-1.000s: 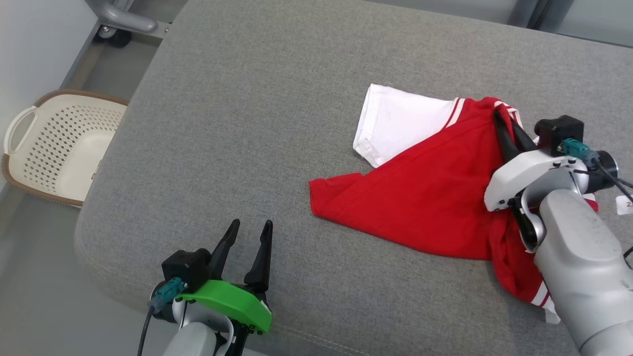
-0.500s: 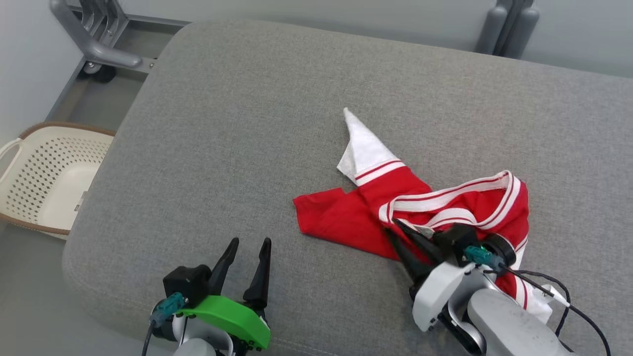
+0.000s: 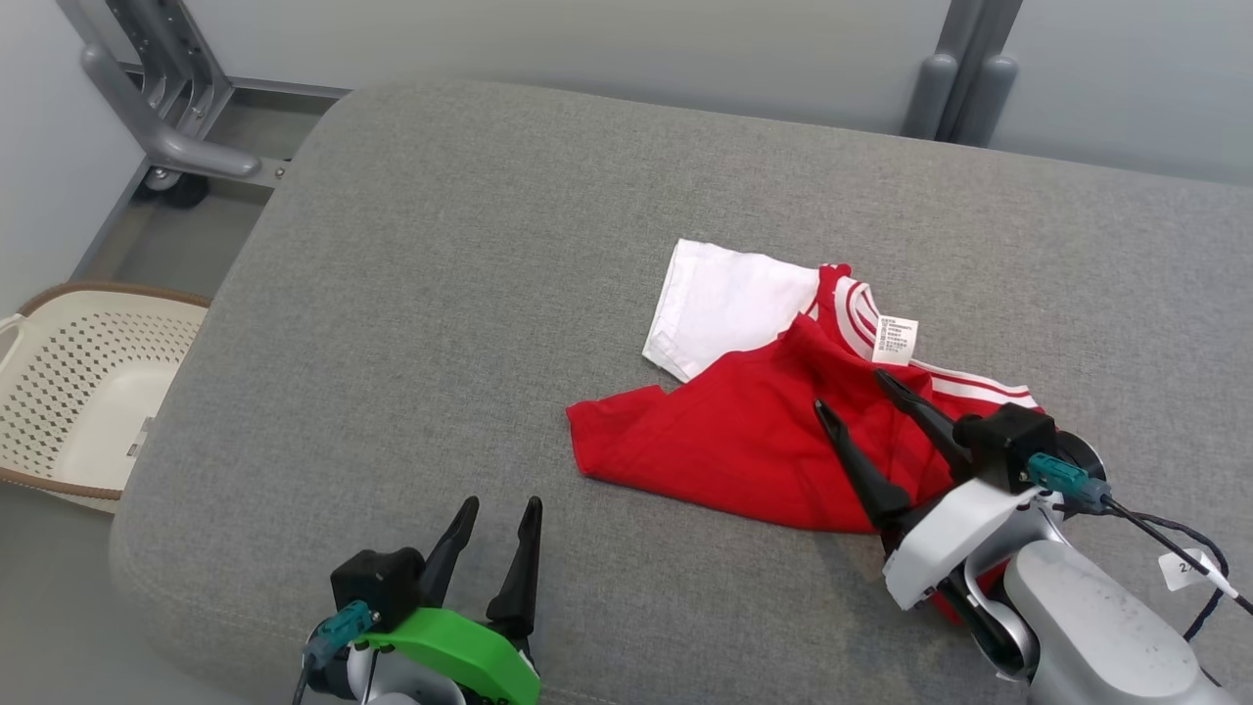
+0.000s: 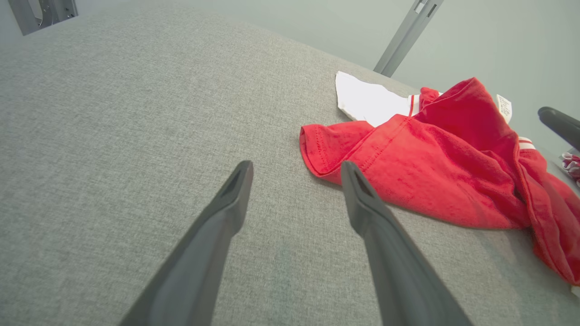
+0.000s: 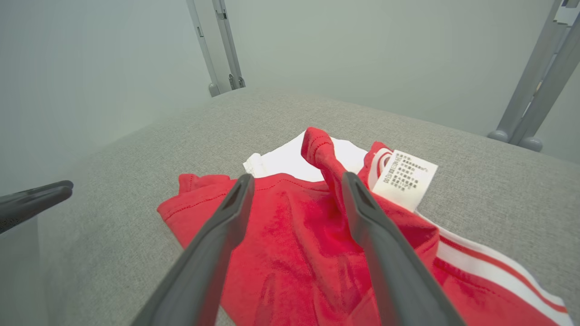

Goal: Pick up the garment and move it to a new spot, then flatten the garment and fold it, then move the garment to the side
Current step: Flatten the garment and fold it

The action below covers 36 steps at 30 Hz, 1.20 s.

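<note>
The garment [image 3: 744, 441] is a red shirt with white sleeves and red-and-white striped trim, lying crumpled on the grey cushion [image 3: 470, 294]; a white care label [image 3: 895, 340] shows near its collar. My right gripper [image 3: 854, 394] hovers open over the garment's right part, nothing between its fingers [image 5: 222, 226]. The garment [image 5: 299, 235] lies rumpled beneath those fingers, with a raised red fold. At the cushion's front edge my left gripper [image 3: 499, 507] stands open and empty, left of the garment [image 4: 430, 158].
A cream perforated laundry basket [image 3: 69, 392] stands on the floor to the left. Grey metal frame legs [image 3: 157, 127] and posts [image 3: 964, 78] stand behind the cushion. A cable with a tag [image 3: 1189, 563] hangs by my right wrist.
My right gripper has opened and let go of the garment, which still lies in about the same place on the cushion. The head camera has tilted. The left gripper has stayed put.
</note>
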Tool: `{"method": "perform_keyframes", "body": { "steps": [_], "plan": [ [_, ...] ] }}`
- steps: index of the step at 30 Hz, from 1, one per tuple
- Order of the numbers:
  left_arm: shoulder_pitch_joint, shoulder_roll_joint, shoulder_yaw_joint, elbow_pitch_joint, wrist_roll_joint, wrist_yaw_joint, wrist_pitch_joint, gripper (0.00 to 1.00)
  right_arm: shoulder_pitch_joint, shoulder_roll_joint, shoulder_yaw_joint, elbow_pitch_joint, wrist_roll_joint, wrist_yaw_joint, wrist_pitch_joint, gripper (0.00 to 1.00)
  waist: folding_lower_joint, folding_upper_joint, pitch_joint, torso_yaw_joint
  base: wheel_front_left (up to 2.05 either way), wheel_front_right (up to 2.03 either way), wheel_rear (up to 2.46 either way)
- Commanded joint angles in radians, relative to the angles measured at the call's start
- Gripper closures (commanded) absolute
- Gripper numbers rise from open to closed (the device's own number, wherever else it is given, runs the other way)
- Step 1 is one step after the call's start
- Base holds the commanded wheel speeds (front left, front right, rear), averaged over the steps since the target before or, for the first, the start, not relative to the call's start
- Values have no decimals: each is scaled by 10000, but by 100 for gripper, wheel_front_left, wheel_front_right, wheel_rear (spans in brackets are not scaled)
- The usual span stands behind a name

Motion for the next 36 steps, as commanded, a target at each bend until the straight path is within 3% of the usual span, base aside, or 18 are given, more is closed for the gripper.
{"method": "perform_keyframes", "body": {
  "steps": [1,12,26,28,29,36],
  "plan": [
    [170,18,-23,-12,-83,-33,-3,0,-146,-49,-32,128,-198,-12,-29,0,0,0,1,88,0,0,0],
    [181,18,22,-65,-77,-33,-3,0,-773,81,-571,842,-927,-12,-30,0,0,0,108,407,0,0,0],
    [-104,18,-234,-81,-364,-33,-3,0,-2284,222,144,2736,-1659,-12,906,0,0,0,513,814,0,0,0],
    [-104,18,-229,-82,-381,-33,-3,0,-2454,288,357,2953,-1669,-13,972,73,0,0,529,842,0,0,0],
    [-101,18,-223,-83,-377,-33,-3,0,-2516,315,423,3022,-1630,-13,927,100,0,0,526,847,0,0,0],
    [-26,16,-110,-86,-262,-33,-3,0,-2534,516,871,3014,-1217,-12,384,100,0,0,236,606,0,0,0]
  ]
}}
